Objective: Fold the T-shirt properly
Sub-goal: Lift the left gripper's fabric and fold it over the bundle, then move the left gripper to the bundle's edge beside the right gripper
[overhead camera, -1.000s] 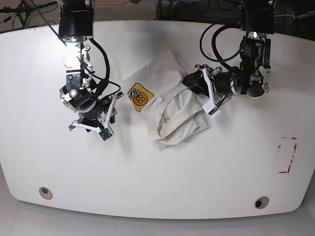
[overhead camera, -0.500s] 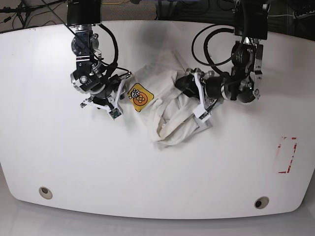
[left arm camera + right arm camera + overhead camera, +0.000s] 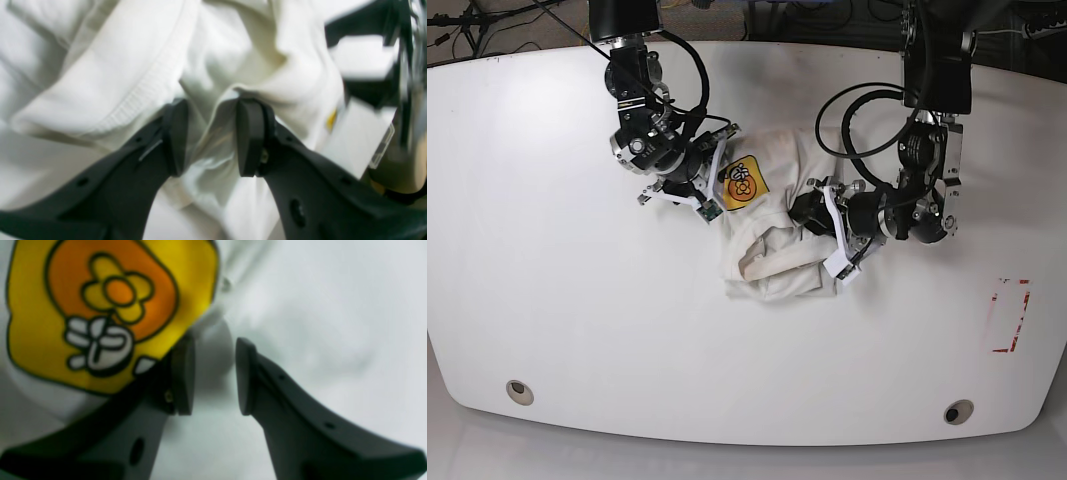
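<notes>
Your right gripper is angled down at the left edge of the T-shirt, which lies bunched mid-table. Its fingers stand slightly apart with a raised fold of cloth between them, right beside the yellow-orange badge; firm pinch or not, can't tell. Your left gripper reaches in sideways from the shirt's right, fingers parted around a ridge of fabric. Both wrist views are blurry, and the arms hide the fingertips in the base view.

A white table bears red tape marks near its right edge.
</notes>
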{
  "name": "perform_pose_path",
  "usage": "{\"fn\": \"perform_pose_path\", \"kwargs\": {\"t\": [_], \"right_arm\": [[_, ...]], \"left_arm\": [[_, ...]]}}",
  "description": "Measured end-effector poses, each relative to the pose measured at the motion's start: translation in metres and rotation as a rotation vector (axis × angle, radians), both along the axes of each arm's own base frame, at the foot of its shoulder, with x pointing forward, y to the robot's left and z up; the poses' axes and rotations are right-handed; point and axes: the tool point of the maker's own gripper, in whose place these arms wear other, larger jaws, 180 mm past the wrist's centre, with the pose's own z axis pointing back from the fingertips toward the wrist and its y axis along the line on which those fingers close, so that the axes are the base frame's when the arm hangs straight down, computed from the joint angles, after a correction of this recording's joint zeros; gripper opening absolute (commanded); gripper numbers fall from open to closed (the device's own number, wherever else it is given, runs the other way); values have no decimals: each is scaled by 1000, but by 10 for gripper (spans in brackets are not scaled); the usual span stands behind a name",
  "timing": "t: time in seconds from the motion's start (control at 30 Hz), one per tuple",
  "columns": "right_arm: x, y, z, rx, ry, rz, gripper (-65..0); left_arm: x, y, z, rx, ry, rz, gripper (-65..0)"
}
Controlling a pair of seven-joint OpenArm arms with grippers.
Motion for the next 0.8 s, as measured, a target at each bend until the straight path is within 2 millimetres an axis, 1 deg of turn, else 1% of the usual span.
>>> {"fn": "perform_pose_path", "kwargs": {"t": [0.13,0.27,0.33,0.47,0.53,0.67,0.73,0.77,0.8], "right_arm": [[-6,11,-1,27,14,-3,-455],[-6,13,0,34,12,-2,-453],[-5,11,6,27,0,-2,-450],[10,-9,28,24,-76,-40,-442],[21,-25,38,1,-110,-69,-407],[43,-57,52,-64,-138,-131,-279],[53,-61,61,-69,-166,-127,-224],[57,-59,66,-64,-182,-113,-209],[61,-58,70,-59,-194,-104,-190]], "left_arm": [[13,4,6,2,-12,9,-435],[24,7,17,-10,-46,19,-435],[30,10,22,-8,-63,20,-435],[40,14,44,-39,-105,16,-435],[45,17,58,-59,-139,14,-433],[52,27,75,-77,-187,24,-433],[53,33,78,-87,-194,42,-426],[55,39,80,-94,-195,61,-419],[56,42,81,-97,-199,74,-390]]}}
